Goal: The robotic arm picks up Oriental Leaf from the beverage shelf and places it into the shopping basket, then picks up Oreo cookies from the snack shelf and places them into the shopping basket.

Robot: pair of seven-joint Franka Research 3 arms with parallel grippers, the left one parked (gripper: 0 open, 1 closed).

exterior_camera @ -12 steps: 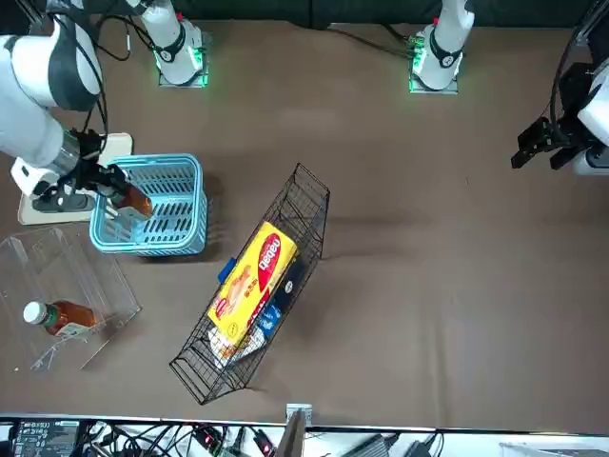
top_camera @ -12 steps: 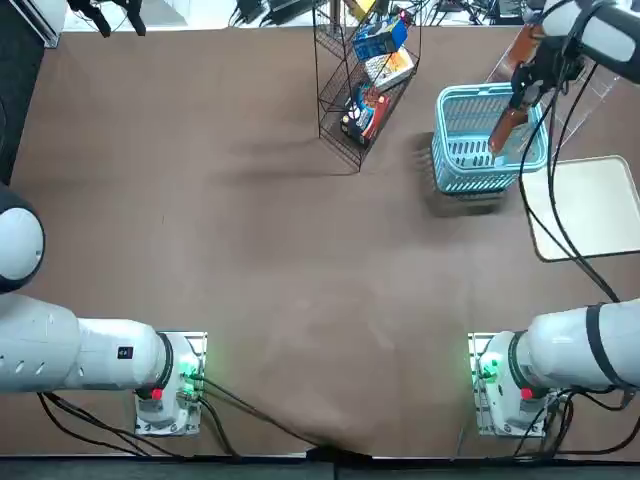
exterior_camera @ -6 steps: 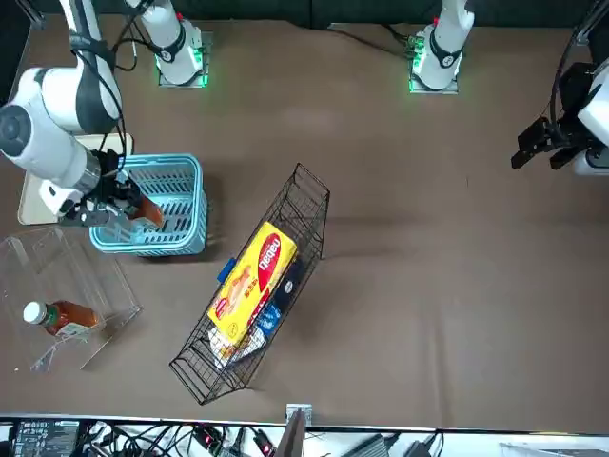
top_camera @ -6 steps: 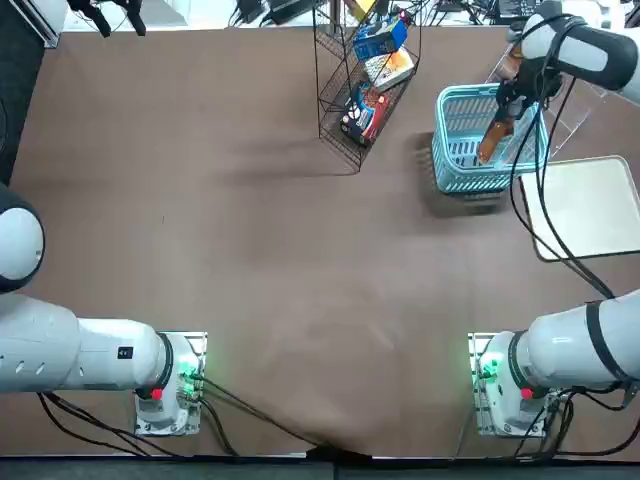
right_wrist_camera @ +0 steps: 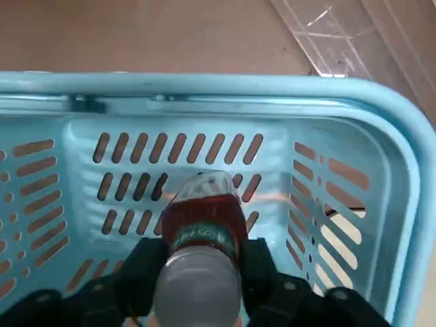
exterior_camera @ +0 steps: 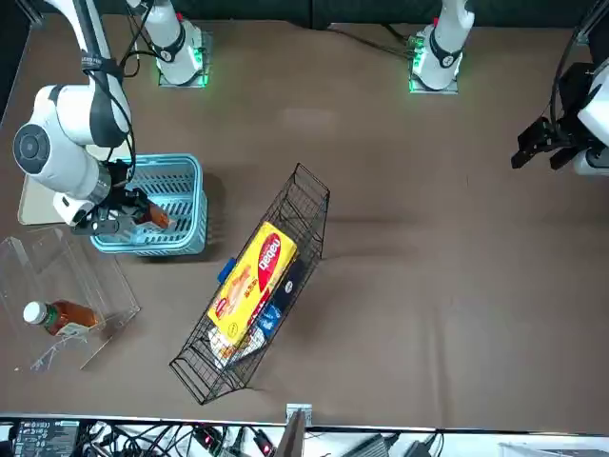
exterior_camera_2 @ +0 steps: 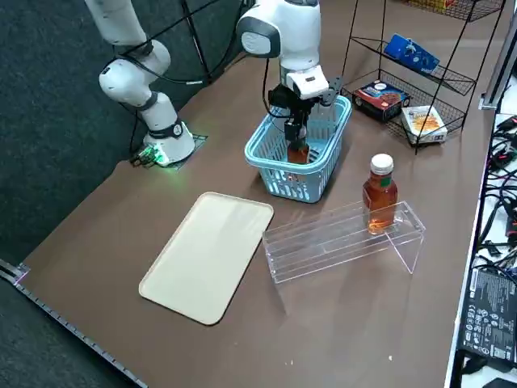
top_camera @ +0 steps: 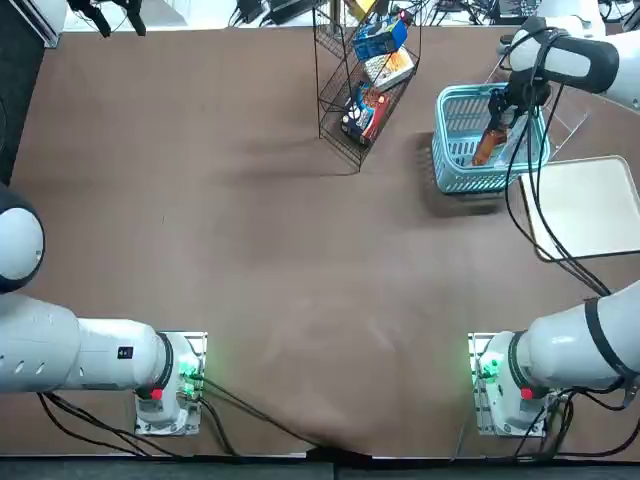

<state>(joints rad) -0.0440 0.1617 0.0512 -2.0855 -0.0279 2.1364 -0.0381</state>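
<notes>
Slim amber-brown tea bottle w/ white cap [right_wrist_camera: 204,245] is in the light blue slotted plastic basket [exterior_camera_2: 279,166], cap toward the hand. Right arm's black two-finger hand [right_wrist_camera: 204,276] is part-open, fingers clamped either side of the bottle's neck. Wrist view shows cap; R side view only shows amber lower part.

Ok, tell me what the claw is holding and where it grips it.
The right claw holds the tea bottle near its capped end.
</notes>
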